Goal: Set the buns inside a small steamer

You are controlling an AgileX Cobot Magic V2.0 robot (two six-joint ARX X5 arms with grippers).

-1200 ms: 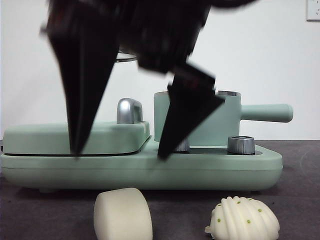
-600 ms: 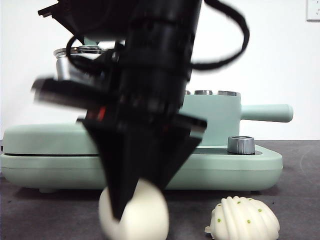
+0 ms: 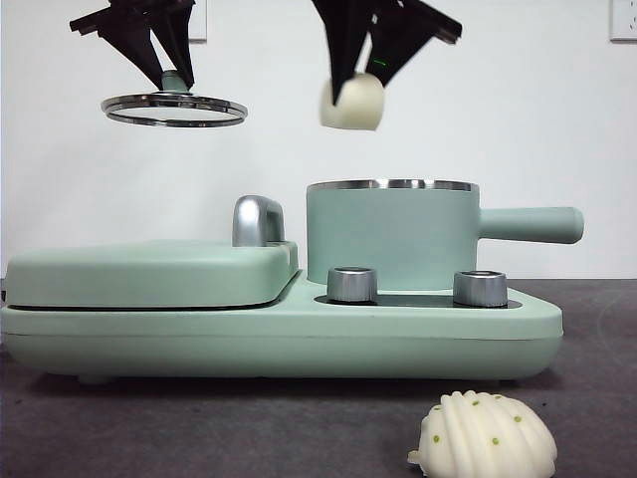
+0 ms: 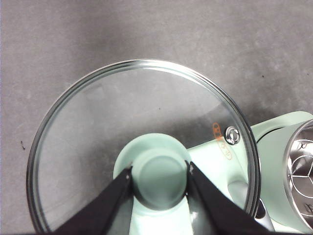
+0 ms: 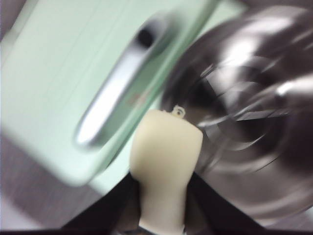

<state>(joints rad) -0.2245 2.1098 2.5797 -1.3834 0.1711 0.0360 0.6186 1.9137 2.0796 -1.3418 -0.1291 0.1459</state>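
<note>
i see a clear glass lid [image 4: 142, 147] with polished steel rim, matt mint plastic knob [image 4: 159, 178], smooth matt cream bun [image 5: 166, 161], ribbed bun [image 3: 486, 436], glossy steel-rimmed steamer [image 3: 393, 239], rough grey tabletop [image 4: 146, 29]

Flat mint-green griddle [image 3: 149, 274] sat shut on the left half of a mint-green cooker base [image 3: 299, 344], its silver handle [image 3: 257, 221] standing at the lid's right edge. Two steel knobs [image 3: 351, 284] stood on the base's right half. Dark grey table [image 3: 249, 428] underneath, white wall [image 3: 537, 119] behind.
</note>
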